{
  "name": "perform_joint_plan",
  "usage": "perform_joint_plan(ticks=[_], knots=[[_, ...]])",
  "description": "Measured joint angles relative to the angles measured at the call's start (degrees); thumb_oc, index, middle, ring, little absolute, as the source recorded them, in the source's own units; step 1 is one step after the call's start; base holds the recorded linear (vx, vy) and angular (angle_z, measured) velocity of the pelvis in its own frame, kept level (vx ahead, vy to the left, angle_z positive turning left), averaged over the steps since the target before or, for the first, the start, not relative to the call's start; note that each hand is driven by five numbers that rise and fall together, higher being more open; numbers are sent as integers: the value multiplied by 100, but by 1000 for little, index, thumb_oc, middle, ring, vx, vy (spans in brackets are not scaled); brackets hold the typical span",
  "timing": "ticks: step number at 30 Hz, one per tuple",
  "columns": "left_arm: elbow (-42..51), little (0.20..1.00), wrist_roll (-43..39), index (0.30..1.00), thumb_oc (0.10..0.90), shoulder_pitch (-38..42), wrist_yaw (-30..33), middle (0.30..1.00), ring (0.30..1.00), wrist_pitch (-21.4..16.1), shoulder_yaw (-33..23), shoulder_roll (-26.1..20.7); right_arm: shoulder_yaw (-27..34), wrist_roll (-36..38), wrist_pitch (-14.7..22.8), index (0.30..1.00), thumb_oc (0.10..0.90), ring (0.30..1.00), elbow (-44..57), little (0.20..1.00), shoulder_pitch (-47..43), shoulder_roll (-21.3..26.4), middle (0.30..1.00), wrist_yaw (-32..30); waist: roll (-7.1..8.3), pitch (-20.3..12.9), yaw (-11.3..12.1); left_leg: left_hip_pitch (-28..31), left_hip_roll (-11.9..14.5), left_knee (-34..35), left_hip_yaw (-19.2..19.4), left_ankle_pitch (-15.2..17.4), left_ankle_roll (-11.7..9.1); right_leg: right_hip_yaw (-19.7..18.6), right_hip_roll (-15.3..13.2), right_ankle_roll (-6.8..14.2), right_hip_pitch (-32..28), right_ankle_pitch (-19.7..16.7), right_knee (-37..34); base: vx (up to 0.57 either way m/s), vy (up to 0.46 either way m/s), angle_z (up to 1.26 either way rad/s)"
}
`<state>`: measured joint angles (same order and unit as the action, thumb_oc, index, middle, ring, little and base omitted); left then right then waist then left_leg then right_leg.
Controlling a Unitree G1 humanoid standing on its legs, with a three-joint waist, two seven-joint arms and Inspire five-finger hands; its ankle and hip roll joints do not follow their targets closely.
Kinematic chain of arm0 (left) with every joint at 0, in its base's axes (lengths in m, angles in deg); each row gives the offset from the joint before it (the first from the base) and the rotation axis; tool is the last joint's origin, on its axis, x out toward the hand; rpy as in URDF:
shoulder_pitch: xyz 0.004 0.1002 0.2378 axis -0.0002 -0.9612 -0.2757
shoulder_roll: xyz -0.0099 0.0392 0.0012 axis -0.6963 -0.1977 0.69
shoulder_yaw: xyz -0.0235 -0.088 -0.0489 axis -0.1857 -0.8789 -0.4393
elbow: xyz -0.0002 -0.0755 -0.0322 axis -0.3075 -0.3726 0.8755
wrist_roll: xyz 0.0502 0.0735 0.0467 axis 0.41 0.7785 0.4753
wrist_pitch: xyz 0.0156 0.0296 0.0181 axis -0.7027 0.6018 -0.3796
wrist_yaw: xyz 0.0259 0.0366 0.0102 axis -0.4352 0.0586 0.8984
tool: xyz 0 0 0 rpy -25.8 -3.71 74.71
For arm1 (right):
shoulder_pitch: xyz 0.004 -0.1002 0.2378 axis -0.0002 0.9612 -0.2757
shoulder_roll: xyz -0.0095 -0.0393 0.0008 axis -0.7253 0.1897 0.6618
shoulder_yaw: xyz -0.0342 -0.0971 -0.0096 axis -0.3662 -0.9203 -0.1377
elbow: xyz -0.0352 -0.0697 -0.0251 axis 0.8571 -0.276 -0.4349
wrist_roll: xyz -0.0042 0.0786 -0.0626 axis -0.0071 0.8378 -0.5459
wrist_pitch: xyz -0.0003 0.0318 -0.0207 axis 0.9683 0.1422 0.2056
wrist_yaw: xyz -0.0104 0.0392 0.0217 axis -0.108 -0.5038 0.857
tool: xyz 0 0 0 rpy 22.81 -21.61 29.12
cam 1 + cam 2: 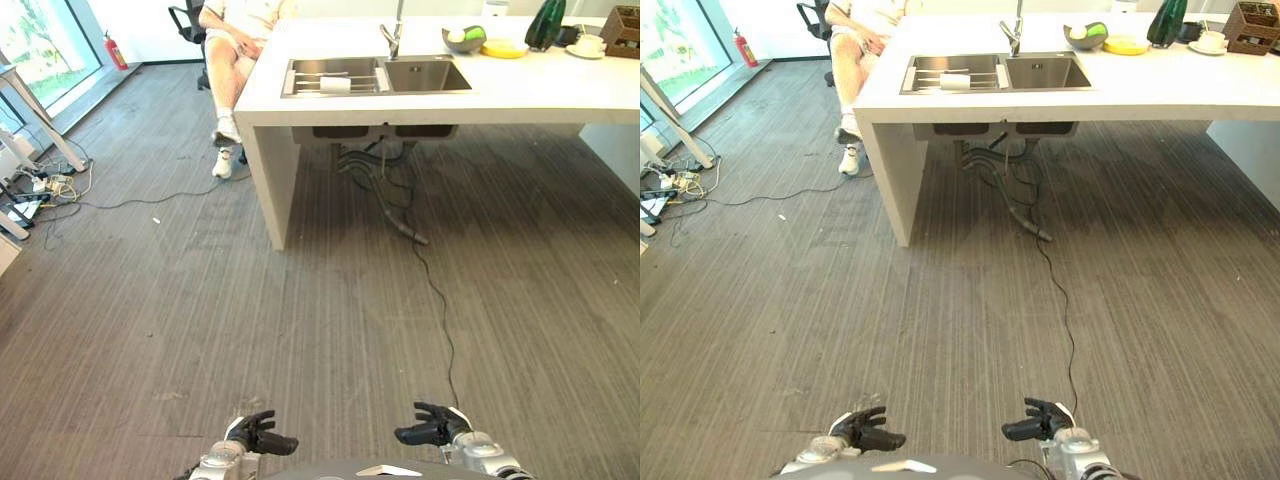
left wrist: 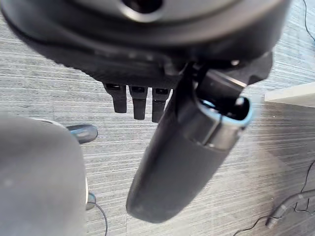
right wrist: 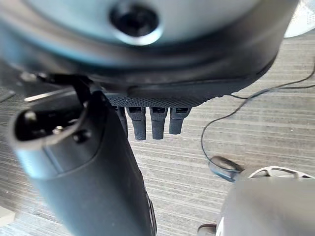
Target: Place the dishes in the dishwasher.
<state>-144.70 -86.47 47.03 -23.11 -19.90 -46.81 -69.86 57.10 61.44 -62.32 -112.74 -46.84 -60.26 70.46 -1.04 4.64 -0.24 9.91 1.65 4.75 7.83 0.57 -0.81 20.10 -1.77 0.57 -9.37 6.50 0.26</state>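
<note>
Far ahead stands a white counter [image 1: 520,95] with a steel double sink [image 1: 375,75]. A white dish [image 1: 335,85] lies on the rack in the sink's left basin. On the counter to the right are a grey bowl [image 1: 463,39] holding something green, a yellow plate [image 1: 505,48] and a cup on a saucer [image 1: 588,45]. My left hand [image 1: 258,436] and right hand [image 1: 432,426] hang low over the grey floor, well short of the counter. Both are open and hold nothing. Each wrist view shows straight fingers [image 2: 139,101] [image 3: 160,122] above bare floor.
A person [image 1: 235,40] sits on a chair at the counter's left end. A black cable [image 1: 440,300] runs across the floor from under the sink toward me. A dark green bottle [image 1: 546,24] and a brown basket [image 1: 622,30] stand on the counter. Table legs [image 1: 45,125] and tangled cords [image 1: 45,190] lie left.
</note>
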Motion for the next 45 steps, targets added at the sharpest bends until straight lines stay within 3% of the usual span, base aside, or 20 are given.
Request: perform_joint_plan(ticks=[42, 44, 45], knots=[[-93, 900, 576, 900, 800, 206, -29, 900, 900, 52, 367, 10, -3, 1, -167, 900, 800, 900, -72, 900, -99, -9, 900, 102, -42, -37, 5, -68, 9, 10, 108, 5, -5, -96, 14, 27, 125, -79, -40, 9, 13, -1], [29, 900, 574, 900, 800, 200, -18, 900, 900, 123, 373, 9, 4, 1, -175, 900, 800, 900, -68, 900, -112, -3, 900, 102, -38, -33, 7, -66, -21, 17, 111, 24, 5, -91, 12, 69, 146, -115, -23, -13, 262, -4], [261, 900, 568, 900, 800, 195, -16, 900, 900, 194, 378, 6, 7, 1, -206, 900, 800, 900, -72, 900, -166, 26, 900, 99, -55, -7, 23, -112, -22, 29, 159, 39, 45, -99, 9, 196, 279, -139, 226, -37, 222, -9]])
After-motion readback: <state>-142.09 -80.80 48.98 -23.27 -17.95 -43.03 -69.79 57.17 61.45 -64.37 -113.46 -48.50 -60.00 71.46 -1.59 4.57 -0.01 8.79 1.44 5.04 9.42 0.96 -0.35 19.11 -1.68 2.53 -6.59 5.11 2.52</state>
